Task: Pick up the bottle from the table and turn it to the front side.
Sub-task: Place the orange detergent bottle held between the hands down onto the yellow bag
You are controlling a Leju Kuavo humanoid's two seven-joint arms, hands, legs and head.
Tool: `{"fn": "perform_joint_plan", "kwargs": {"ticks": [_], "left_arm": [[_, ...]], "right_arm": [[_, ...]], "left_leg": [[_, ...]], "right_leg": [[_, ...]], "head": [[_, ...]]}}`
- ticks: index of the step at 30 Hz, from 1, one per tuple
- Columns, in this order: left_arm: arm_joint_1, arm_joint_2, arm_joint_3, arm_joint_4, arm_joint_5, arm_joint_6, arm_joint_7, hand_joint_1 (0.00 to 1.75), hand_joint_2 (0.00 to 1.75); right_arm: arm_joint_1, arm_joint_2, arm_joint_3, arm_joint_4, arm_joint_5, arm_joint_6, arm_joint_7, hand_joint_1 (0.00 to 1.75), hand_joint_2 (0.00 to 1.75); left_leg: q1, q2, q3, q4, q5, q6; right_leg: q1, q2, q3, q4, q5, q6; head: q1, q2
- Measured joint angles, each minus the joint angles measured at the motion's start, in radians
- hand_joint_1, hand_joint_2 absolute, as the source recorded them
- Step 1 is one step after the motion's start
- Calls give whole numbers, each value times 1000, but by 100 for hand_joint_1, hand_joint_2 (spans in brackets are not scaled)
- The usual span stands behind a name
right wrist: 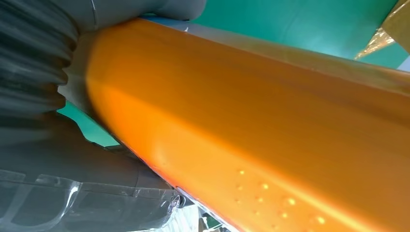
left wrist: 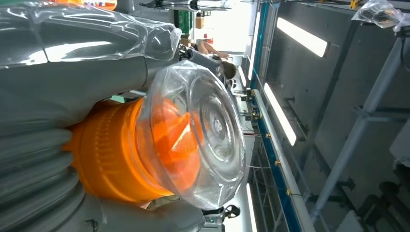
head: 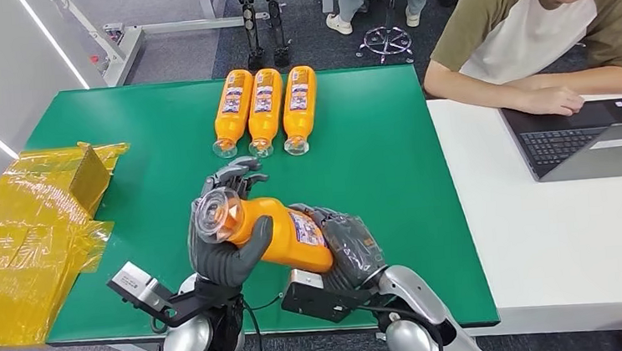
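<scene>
An orange bottle (head: 283, 232) with a clear cap (head: 214, 217) and a printed label is held above the green table (head: 392, 186), tilted steeply with its cap end raised and toward my left. My left hand (head: 228, 247) grips the cap end, thumb across the orange neck. My right hand (head: 345, 248) grips the bottle's base end. The left wrist view has the clear cap (left wrist: 208, 140) close up with the orange neck behind it, held by my left hand (left wrist: 72, 67). In the right wrist view the orange bottle body (right wrist: 270, 125) lies against my right hand (right wrist: 43, 145).
Three more orange bottles (head: 265, 108) lie side by side at the table's far middle, caps toward me. Yellow wrapped boxes (head: 27, 231) sit at the left edge. A person (head: 547, 23) sits at a white desk (head: 548, 241) with a laptop (head: 598, 140) on the right.
</scene>
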Motion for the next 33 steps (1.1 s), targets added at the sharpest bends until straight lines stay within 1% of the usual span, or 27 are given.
{"fn": "perform_joint_plan", "kwargs": {"ticks": [6,9,10,13,14,18,22,25,28,33], "left_arm": [[0,-1,6,0,-9,-19,-5,175,175],[0,-6,9,0,-13,-23,-6,175,175],[-1,-8,10,0,-14,-24,-6,175,175],[-6,-12,11,0,-15,-27,-8,175,175],[-9,-13,11,0,-15,-27,-8,175,175],[-22,-16,12,7,-12,-18,-8,175,175],[-29,-16,12,20,2,-3,-10,175,175],[-32,-16,12,28,9,7,-10,175,175],[-34,-16,12,34,18,19,-10,175,175],[-41,-15,12,47,22,52,-13,175,175]], "right_arm": [[-7,0,-6,2,26,1,-11,175,175],[-7,0,-10,3,39,-17,-27,175,175],[-7,0,-11,4,41,-26,-33,167,175],[-5,1,-13,6,39,-59,-55,36,175],[-4,1,-13,6,35,-75,-66,0,175],[2,13,-10,0,2,-140,-128,0,175],[14,32,-6,-16,-77,-211,-197,0,175],[27,41,-6,-36,-157,-255,-253,0,175],[46,48,-5,-69,-263,-295,-322,0,175],[90,63,11,-148,-414,-349,-431,0,175]], "left_leg": [[0,0,0,0,0,0],[0,0,0,0,0,0],[0,0,0,0,0,0],[0,0,0,0,0,0],[0,0,0,0,0,0],[0,0,0,0,0,0],[0,0,0,0,0,0],[0,0,0,0,0,0],[0,0,0,0,0,0],[0,0,0,0,0,0]], "right_leg": [[0,0,0,0,0,0],[0,0,0,0,0,0],[0,0,0,0,0,0],[0,0,0,0,0,0],[0,0,0,0,0,0],[0,0,0,0,0,0],[0,0,0,0,0,0],[0,0,0,0,0,0],[0,0,0,0,0,0],[0,0,0,0,0,0]], "head": [[0,0],[0,0],[0,0],[0,0],[0,0],[0,0],[0,0],[0,0],[0,0],[0,0]]}}
